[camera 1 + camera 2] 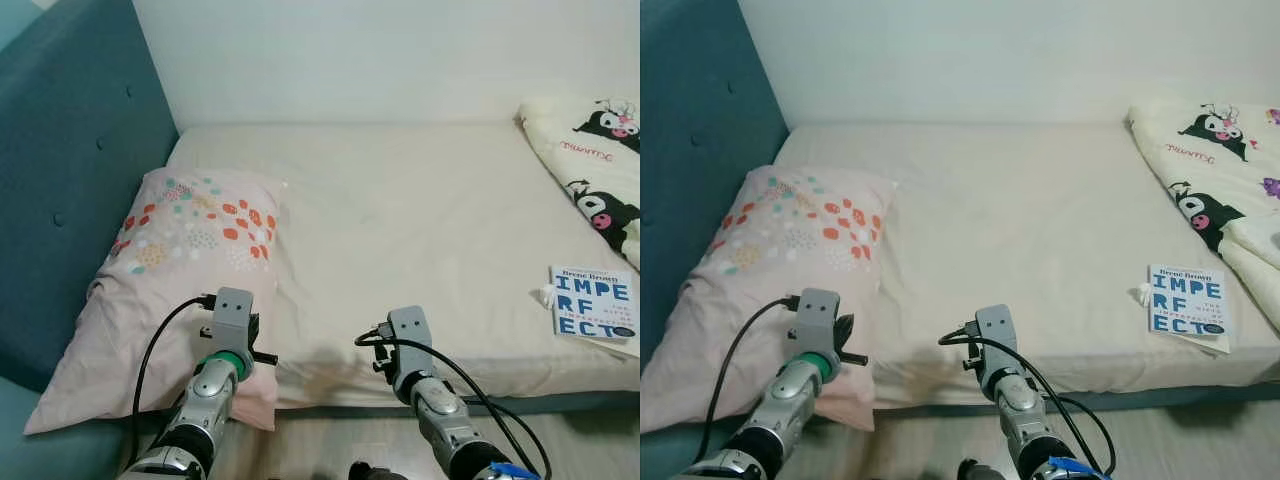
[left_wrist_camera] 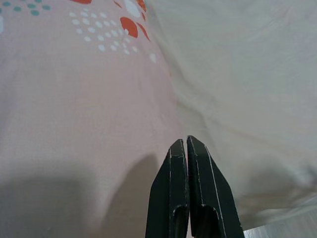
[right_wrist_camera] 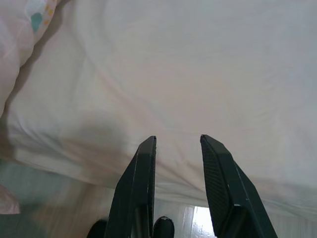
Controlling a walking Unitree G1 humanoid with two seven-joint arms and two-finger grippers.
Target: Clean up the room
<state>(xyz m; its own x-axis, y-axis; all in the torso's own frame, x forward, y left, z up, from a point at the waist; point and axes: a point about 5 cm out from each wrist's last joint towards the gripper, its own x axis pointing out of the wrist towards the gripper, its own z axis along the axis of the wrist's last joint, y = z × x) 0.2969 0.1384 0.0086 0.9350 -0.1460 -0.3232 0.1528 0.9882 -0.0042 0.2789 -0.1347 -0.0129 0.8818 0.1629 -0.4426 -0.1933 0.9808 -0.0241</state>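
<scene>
Pink pillow [image 1: 170, 280] lying at the bed's [image 1: 420, 230] head end, my left gripper [image 2: 187, 141] hovering closed over it, my right gripper [image 3: 177, 141] hanging open above the sheet, book [image 1: 594, 301] lying near the bed's front edge on my right.

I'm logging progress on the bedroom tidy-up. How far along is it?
Early, by the look of it. Done: the pillow lies at the head of the bed, though its corner overhangs the edge. In hand: nothing; the left gripper is shut and empty above the pillow, the right gripper open over the sheet. Left: the book near the bed's edge and the rumpled blanket.
</scene>
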